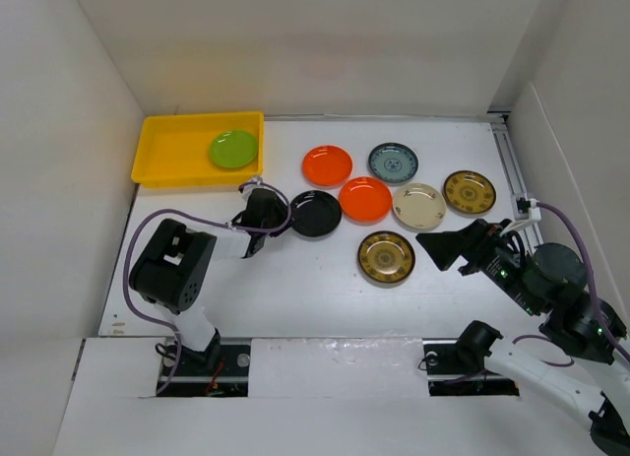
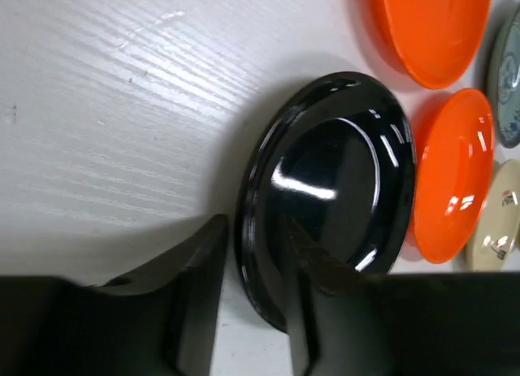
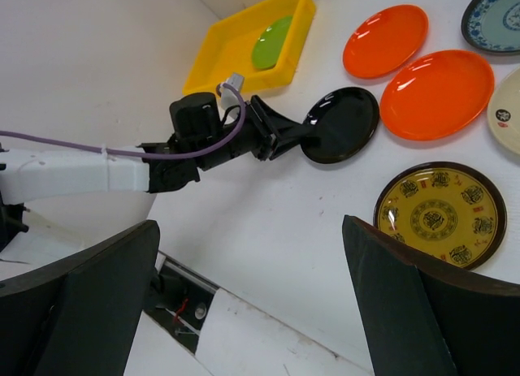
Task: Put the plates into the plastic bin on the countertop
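The black plate [image 1: 317,213] lies on the white countertop [image 1: 315,289]. My left gripper [image 1: 283,216] is at its left rim, jaws nearly closed and straddling it. In the left wrist view one finger [image 2: 199,262] stands outside the black plate [image 2: 333,181], with a gap showing, and the other rests inside. The lime plate [image 1: 233,149] lies in the yellow bin [image 1: 167,141]. On the counter lie two orange plates [image 1: 327,164] [image 1: 365,199], a teal one [image 1: 393,162], a cream one [image 1: 418,205] and two brown-and-gold ones [image 1: 469,192] [image 1: 386,257]. My right gripper [image 1: 433,247] is open and empty, right of the near brown-and-gold plate [image 3: 439,215].
White walls close the counter on the left, back and right. A metal rail [image 1: 512,170] runs along the right side. The left arm's purple cable [image 1: 138,249] loops over its base. The bin [image 3: 236,43] sits in the far left corner.
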